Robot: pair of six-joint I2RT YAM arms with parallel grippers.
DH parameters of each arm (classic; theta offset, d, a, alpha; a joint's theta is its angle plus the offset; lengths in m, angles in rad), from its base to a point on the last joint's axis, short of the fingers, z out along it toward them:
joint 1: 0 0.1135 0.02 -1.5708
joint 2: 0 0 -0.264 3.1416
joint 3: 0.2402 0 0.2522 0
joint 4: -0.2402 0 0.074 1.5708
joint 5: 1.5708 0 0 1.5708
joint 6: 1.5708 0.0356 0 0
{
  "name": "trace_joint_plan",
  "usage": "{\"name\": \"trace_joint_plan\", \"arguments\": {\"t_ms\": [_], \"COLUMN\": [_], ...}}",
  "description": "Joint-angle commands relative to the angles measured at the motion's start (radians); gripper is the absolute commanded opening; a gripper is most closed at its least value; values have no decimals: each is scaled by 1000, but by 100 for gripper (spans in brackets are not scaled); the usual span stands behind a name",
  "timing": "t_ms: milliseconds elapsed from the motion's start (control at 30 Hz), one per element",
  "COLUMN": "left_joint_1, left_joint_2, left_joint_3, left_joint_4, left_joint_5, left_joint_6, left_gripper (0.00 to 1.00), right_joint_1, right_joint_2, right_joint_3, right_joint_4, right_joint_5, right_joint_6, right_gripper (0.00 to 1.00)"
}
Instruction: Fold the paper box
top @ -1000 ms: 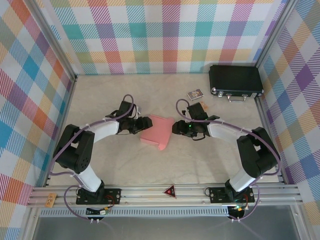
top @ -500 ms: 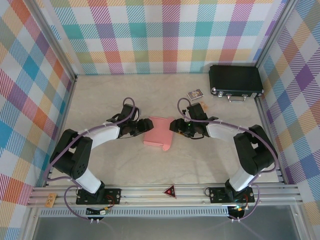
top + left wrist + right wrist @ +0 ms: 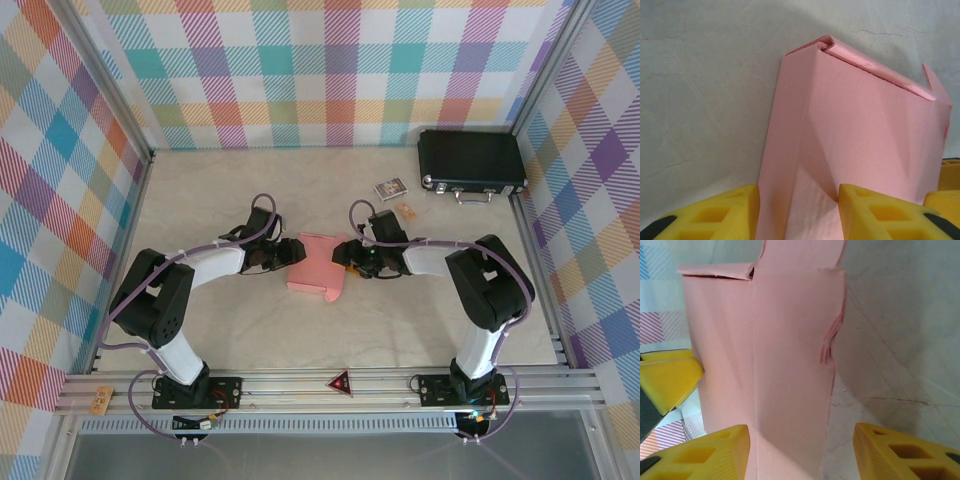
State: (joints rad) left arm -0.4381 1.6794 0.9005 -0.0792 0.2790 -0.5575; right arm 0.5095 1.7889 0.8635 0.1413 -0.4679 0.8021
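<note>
Plaid-patterned walls [image 3: 340,70] are enclosing the beige tabletop [image 3: 200,190] on three sides, well beyond the left gripper [image 3: 297,252] and right gripper [image 3: 345,255]. An aluminium frame rail [image 3: 300,385] is running on the near side of both, under even light.

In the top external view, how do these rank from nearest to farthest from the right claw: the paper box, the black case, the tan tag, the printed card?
1. paper box, right at the right claw, on its left.
2. tan tag and printed card, farther back on the table: too close to call.
3. black case, in the far right corner.
</note>
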Motion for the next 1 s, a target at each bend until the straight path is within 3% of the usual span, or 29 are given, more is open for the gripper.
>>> {"name": "trace_joint_plan", "arguments": {"t_ms": [0, 467, 967], "left_joint_1": [0, 1, 0], "left_joint_2": [8, 7, 5], "left_joint_3": [12, -10, -18], "left_joint_4": [-7, 7, 10], "left_joint_5": [19, 19, 16], "left_joint_6": [2, -15, -21], "left_gripper": [44, 38, 37], "right_joint_1": [-6, -5, -5], "right_joint_2": [15, 10, -9], "right_joint_3": [-28, -83, -106], "right_joint_4": [110, 209, 289], "right_joint_5": [-64, -80, -117], "right_joint_6": [29, 49, 58], "right_gripper": [56, 47, 43]}}
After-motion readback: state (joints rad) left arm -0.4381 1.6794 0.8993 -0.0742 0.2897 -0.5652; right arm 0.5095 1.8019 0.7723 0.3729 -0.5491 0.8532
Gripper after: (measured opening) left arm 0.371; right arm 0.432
